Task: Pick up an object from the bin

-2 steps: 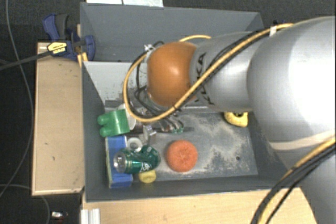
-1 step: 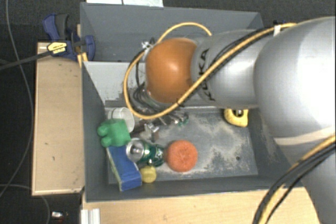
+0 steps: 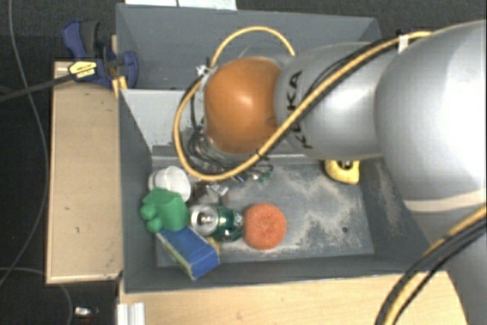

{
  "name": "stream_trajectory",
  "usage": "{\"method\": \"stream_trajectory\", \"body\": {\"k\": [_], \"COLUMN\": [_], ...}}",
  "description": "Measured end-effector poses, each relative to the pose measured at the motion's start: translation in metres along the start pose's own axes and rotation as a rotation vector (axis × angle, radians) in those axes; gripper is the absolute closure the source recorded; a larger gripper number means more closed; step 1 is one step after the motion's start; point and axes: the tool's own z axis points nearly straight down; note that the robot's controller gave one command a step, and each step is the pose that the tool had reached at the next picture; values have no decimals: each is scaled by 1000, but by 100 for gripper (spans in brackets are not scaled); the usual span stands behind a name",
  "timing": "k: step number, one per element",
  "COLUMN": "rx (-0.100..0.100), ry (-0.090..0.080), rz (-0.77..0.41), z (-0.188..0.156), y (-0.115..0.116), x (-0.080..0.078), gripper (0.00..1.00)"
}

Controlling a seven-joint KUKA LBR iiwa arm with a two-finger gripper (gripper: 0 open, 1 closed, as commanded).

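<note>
My gripper [image 3: 201,153] shows as a dark body under the arm's wrist, low over the bin's left part. Just below it lie a white round cap [image 3: 169,180] and a small green can with a silver top [image 3: 215,221]. A green plastic toy [image 3: 163,211] sits left of the can. To the can's right rests an orange round ball [image 3: 265,225]. A blue block with a yellow edge [image 3: 189,251] lies at the bin's front left corner.
A yellow thing [image 3: 342,170] peeks out from under the arm at the bin's right middle. The arm with its orange cover and yellow cable hides the bin's back half. The things crowd the front left; the bin floor to the right is bare grey metal.
</note>
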Motion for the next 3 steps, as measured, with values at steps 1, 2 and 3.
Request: {"method": "stream_trajectory", "body": {"k": [1, 2, 3], "rx": [1, -2, -5], "ry": [-3, -1, -3], "rz": [-144, -388, -319], "z": [8, -33, -100], "y": [-6, -20, -22], "x": [2, 62, 47], "gripper": [100, 100, 100]}}
